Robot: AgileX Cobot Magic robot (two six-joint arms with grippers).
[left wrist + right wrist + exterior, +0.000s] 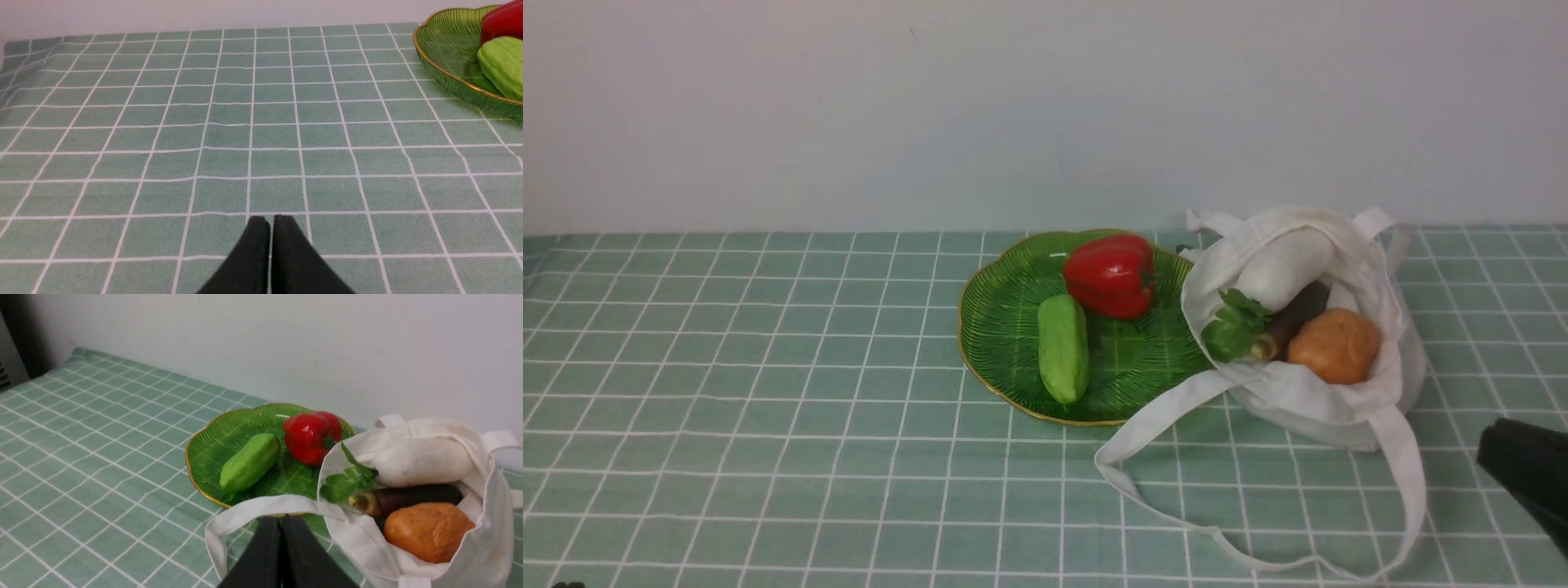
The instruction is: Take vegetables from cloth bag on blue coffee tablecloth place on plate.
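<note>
On the blue coffee tablecloth (768,367) the green plate (1005,327) holds a light green cucumber (1063,347) and a red pepper (1112,275). To its right the white cloth bag (1339,400) lies open with a white radish (1286,265), a dark root with green leaves (1290,320) and an orange-brown potato (1334,345) inside. My right gripper (281,517) is shut and empty, near the bag's strap (261,508); it shows at the front view's right edge (1527,469). My left gripper (271,218) is shut and empty over bare cloth, far left of the plate (445,61).
A plain pale wall (1045,106) stands right behind the plate and bag. The bag's long straps (1176,506) trail loose across the cloth toward the front edge. The cloth is slightly wrinkled at the far left (24,61).
</note>
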